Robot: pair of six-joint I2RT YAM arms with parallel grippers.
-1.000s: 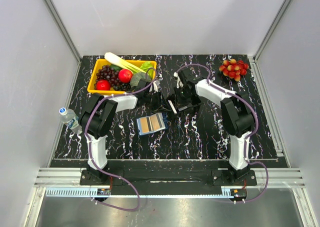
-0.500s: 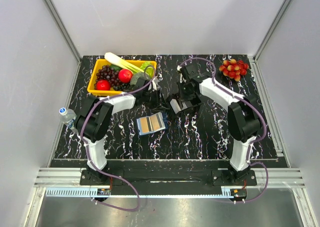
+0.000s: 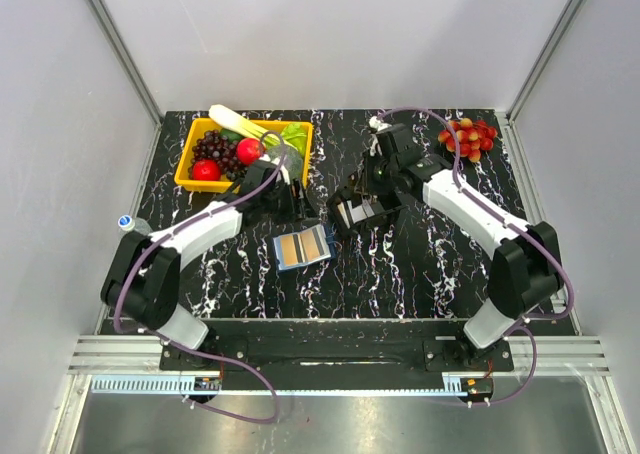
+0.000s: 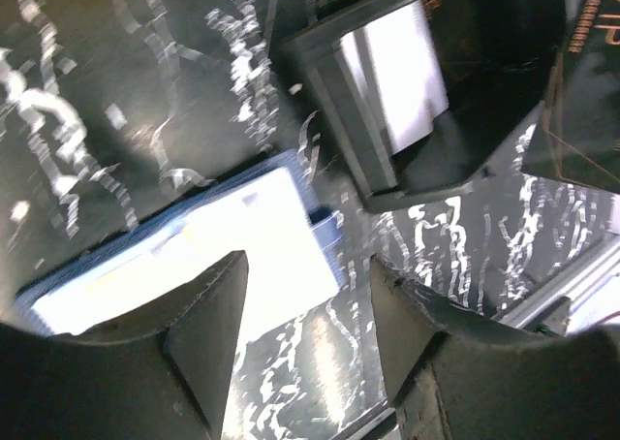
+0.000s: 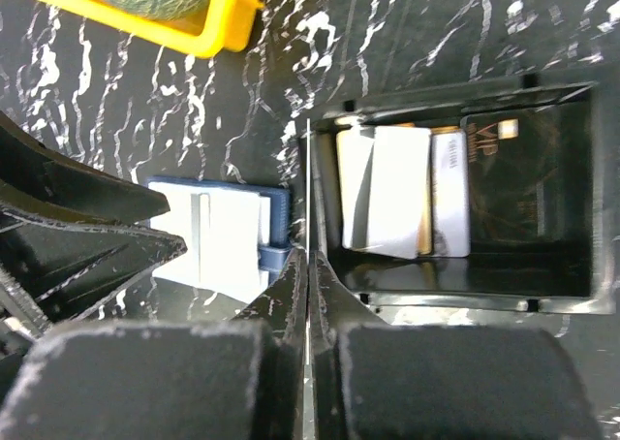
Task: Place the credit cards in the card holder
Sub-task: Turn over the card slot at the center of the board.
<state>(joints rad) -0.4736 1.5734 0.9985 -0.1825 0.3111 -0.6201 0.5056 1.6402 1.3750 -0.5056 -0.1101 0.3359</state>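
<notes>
My left hand [image 4: 308,266] is apart and hovers right over the card holder [image 4: 194,232]. The holder lies open and flat on the table [image 4: 87,91], partly under my fingertips. My right hand [image 5: 308,261] is together, clamped on a thin white card [image 5: 308,188] that I see edge-on, poking out past the tips. Just right of that hand is the black tray [image 5: 446,299], with more credit cards [image 5: 397,203] inside, white and grey, overlapping. The holder is just left of that hand, beside the tray wall.

Black white-veined table [image 3: 430,264], blue card holder [image 3: 320,242], black tray [image 5: 450,302], white credit cards [image 5: 397,203], yellow bin [image 5: 237,4].
</notes>
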